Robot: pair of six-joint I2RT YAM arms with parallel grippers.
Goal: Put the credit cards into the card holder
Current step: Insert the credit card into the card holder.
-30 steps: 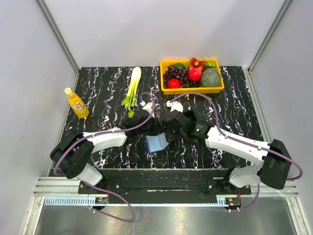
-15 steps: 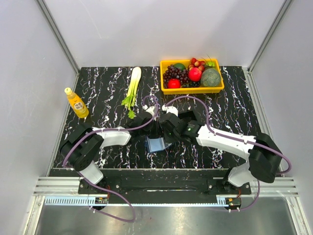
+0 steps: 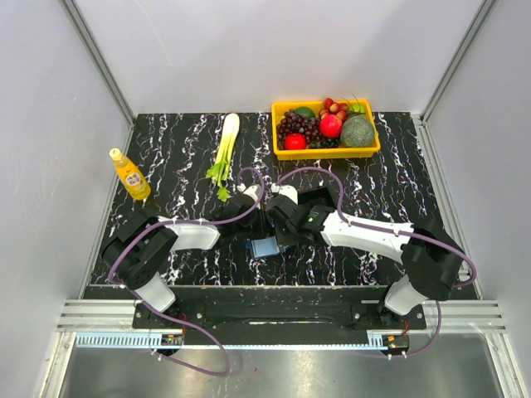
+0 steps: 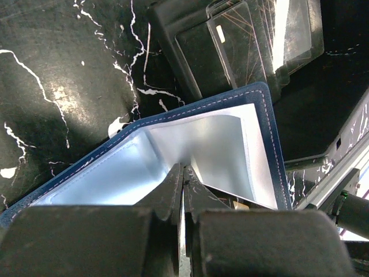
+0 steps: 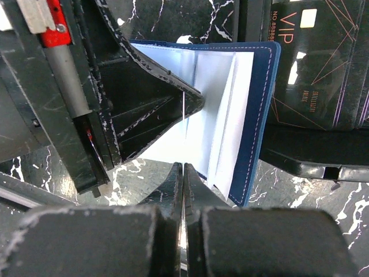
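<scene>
The card holder (image 3: 265, 247) lies spread open on the black marble table, navy outside (image 5: 260, 115), pale blue inside (image 4: 219, 144). My left gripper (image 4: 183, 172) is shut, its tips resting in the inner fold with nothing between them. From the other side my right gripper (image 5: 183, 167) is also shut, its tips at the card holder's near edge. In the right wrist view the left gripper's dark fingers (image 5: 155, 104) reach over the pale lining. Dark credit cards (image 4: 230, 43), one marked VIP (image 5: 311, 63), lie in a black tray (image 5: 300, 158) just beyond the card holder.
A yellow basket (image 3: 326, 153) of fruit stands at the back right. A celery stalk (image 3: 226, 145) lies at the back centre and a yellow bottle (image 3: 129, 174) stands at the left. Both arms cross over the table's middle and cover most of the tray from above.
The right arm has swung left and brought its gripper up to the card holder. The left gripper has edged right to meet it. Both stayed shut.
</scene>
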